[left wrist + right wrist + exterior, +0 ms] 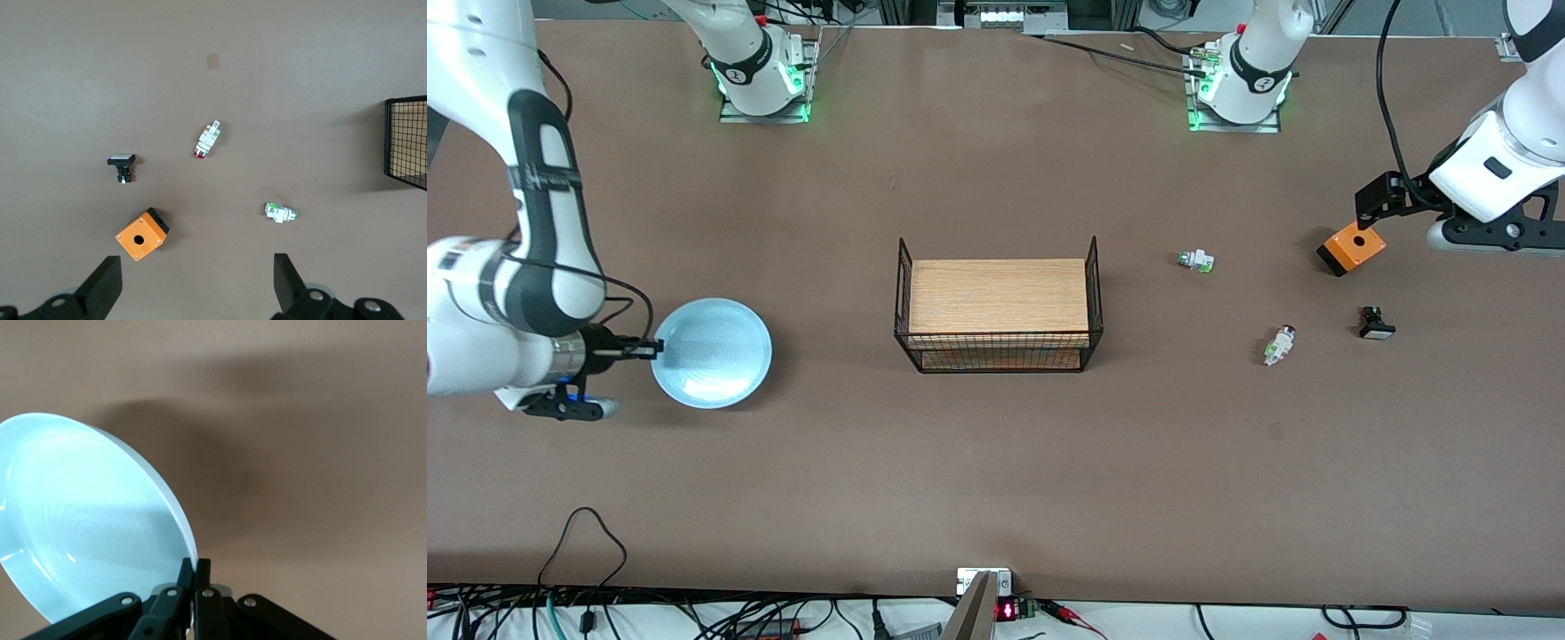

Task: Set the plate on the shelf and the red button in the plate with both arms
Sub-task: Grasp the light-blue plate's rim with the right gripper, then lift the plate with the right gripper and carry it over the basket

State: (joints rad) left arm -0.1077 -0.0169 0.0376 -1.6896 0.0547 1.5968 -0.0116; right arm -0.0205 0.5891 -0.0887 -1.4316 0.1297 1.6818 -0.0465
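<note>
The pale blue plate point(713, 354) is toward the right arm's end of the table. My right gripper point(651, 348) is shut on its rim and holds it tilted, well above the table. In the right wrist view the plate point(87, 520) fills one side, with my right gripper point(195, 568) pinching its edge. The red button point(1280, 345) lies on its side toward the left arm's end of the table. It also shows in the left wrist view point(207, 139). My left gripper point(1376, 203) is open and empty in the air over the orange box point(1352, 249); in its own view the box shows by one finger.
A wire rack point(996, 338) with a wooden bottom stands mid-table; its corner shows in the left wrist view point(407, 143). A white part with a green tip point(1195, 260) point(280, 213), a black-and-white button point(1376, 324) point(122, 167) and the orange box point(141, 234) lie around the red button.
</note>
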